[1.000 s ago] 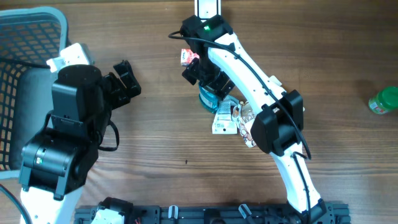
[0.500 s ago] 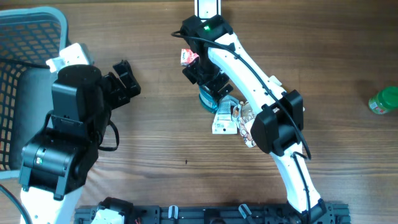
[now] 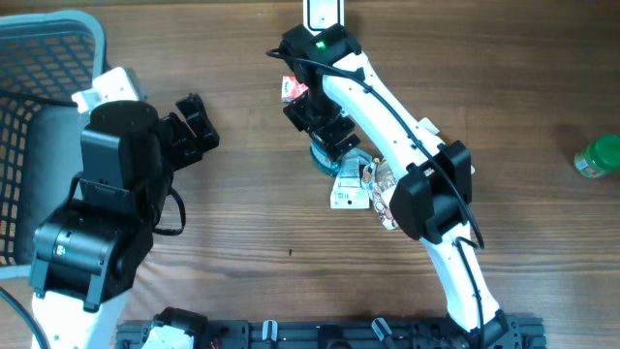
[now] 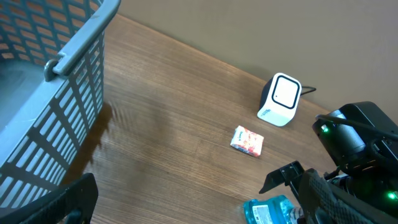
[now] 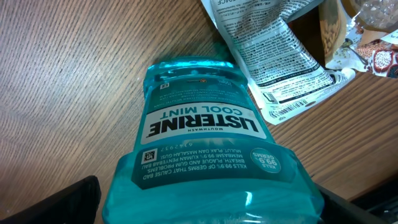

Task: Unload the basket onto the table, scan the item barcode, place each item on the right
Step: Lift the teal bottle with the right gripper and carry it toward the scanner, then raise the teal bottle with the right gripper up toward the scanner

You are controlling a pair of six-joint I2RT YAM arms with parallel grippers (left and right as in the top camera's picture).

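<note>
**Reader:** How far along is the task?

**Arm:** Early, by my judgement. The mouthwash bottle (image 5: 205, 143) lies on its side in the middle of the table (image 3: 242, 213), on the near side of the scanner (image 3: 321, 12), which stands at the far edge. My right gripper (image 3: 327, 136) hangs over the bottle with its jaws spread wide, one on each side. Whether the pads touch it I cannot tell. Nothing is lifted, and no barcode faces the scanner.

**Reader:** What is left?

**Arm:** I have to close on the bottle and lift it. Only its front label shows upward, so I must also find the barcode and present it to the scanner window. My left gripper (image 3: 199, 121) waits at the left, jaws spread and empty, beside the basket (image 3: 48, 58).

**Reader:** The surface and the room?

**Arm:** The table is brown wood grain. A small packet (image 3: 291, 89) lies between the bottle and the scanner. A heap of sachets (image 3: 351, 184) sits just beside the bottle, on its near right. A green bottle (image 3: 601, 155) stands well apart at the right edge. A plain tan wall (image 4: 280, 31) rises behind the far edge.
</note>
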